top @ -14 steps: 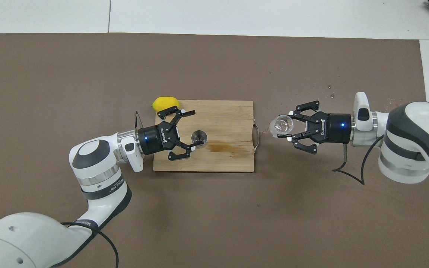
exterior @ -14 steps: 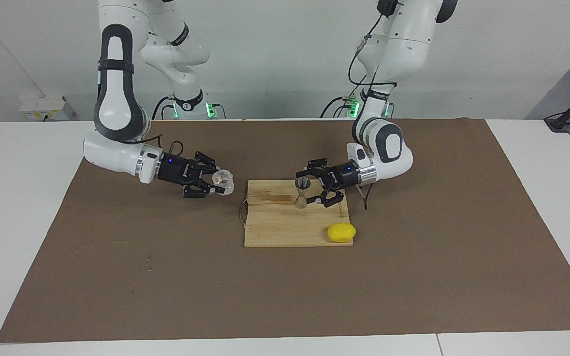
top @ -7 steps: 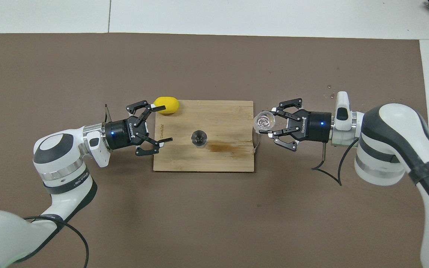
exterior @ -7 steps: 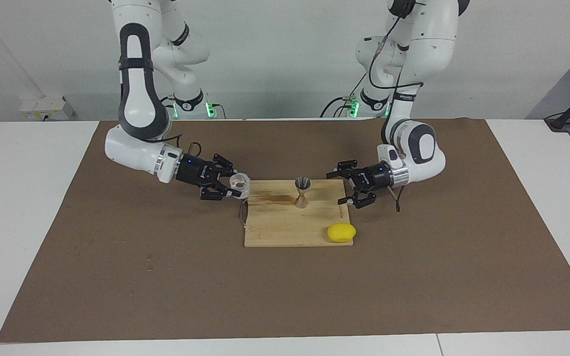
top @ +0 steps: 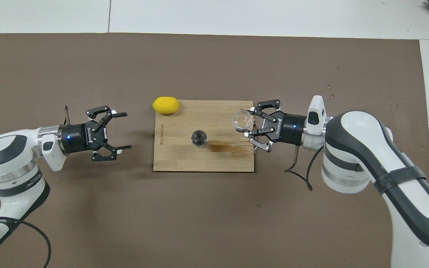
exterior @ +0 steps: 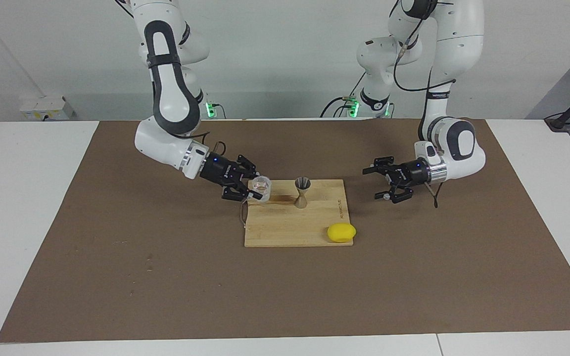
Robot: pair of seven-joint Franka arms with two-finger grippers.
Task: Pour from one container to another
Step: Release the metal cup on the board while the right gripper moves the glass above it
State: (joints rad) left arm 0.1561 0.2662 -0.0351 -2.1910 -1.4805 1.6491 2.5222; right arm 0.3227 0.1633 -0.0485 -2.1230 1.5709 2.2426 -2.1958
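Note:
My right gripper (exterior: 254, 190) (top: 250, 123) is shut on the small clear glass cup (exterior: 261, 188) (top: 242, 121), holding it just above the wooden cutting board's (exterior: 285, 227) (top: 184, 156) edge at the right arm's end. The grey metal jigger (exterior: 303, 192) (top: 199, 138) stands upright on the board, a short way from the cup toward the left arm's end. My left gripper (exterior: 379, 183) (top: 124, 131) is open and holds nothing, low over the brown mat off the board's end on the left arm's side.
A yellow lemon (exterior: 341, 233) (top: 166, 104) lies at the board's corner farthest from the robots, toward the left arm's end. A wet stain (top: 223, 147) marks the board beside the jigger. The brown mat (exterior: 166, 277) covers the table around the board.
My right gripper carried the glass cup from over the mat toward the jigger, to the board's edge. My left gripper drew back from the jigger, off the board, staying open.

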